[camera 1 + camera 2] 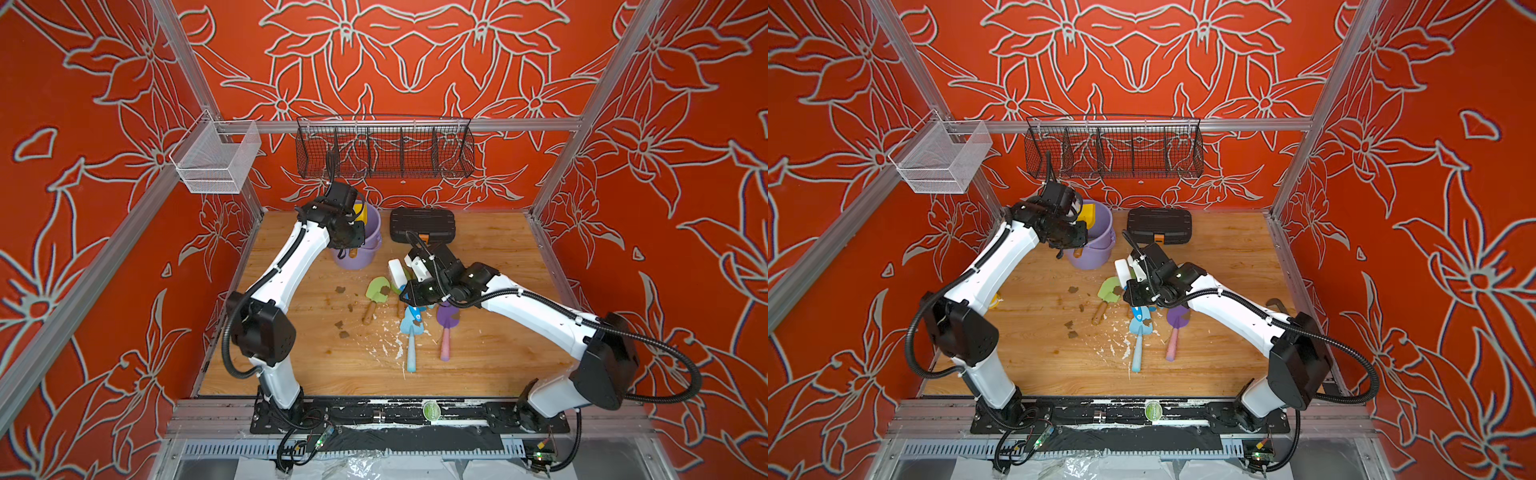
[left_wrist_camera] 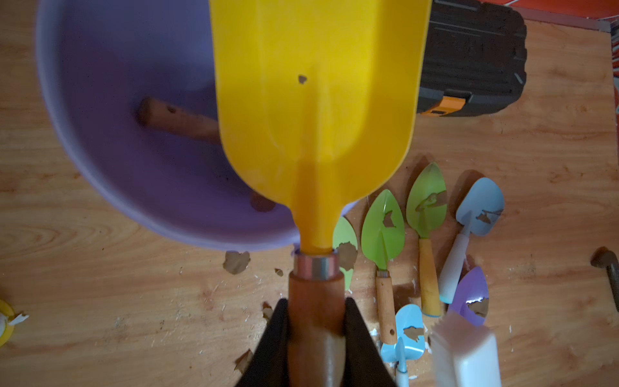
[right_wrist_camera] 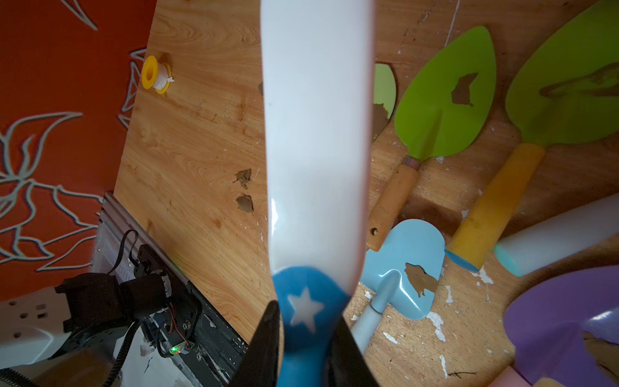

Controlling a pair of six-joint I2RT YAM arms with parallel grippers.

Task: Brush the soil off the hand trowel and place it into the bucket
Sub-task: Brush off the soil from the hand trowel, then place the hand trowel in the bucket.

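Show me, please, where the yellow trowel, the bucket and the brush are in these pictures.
yellow trowel (image 2: pixel 315 100): left wrist view, middle of the blade.
bucket (image 2: pixel 110 83): left wrist view, purple inner wall.
brush (image 3: pixel 315 117): right wrist view, white back of the body.

**Yellow trowel reaches the bucket**

The left gripper (image 1: pixel 1079 237) holds a yellow trowel (image 1: pixel 1087 216) at the mouth of the lavender bucket (image 1: pixel 1100 251). The right gripper (image 1: pixel 1129 282) grips a white brush (image 1: pixel 1122 269) above a wooden table (image 1: pixel 1225 353) scattered with soil clumps (image 1: pixel 1073 333).
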